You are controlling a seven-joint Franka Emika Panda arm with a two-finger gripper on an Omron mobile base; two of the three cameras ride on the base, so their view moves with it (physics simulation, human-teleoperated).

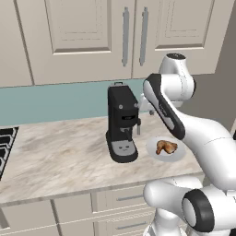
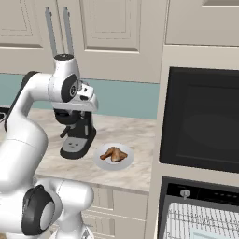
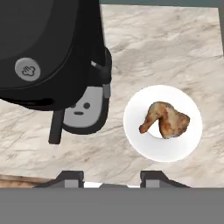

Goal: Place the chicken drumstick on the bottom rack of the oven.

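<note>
Left base view: we see the chicken drumstick (image 1: 166, 147) lying on a white plate (image 1: 154, 153) on the marble desk (image 1: 60, 156), just right of the black coffee machine (image 1: 121, 123).

Right base view: drumstick on the plate, right of the coffee machine; the oven (image 2: 196, 210) stands further right, wire rack visible.

Hand view: our end effector (image 3: 111, 178) hangs above the desk, fingertips (image 3: 70, 177) spread wide, holding nothing; drumstick right of the coffee machine.

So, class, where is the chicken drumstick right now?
The chicken drumstick lies on the white plate on the marble counter, right of the coffee machine.
</note>
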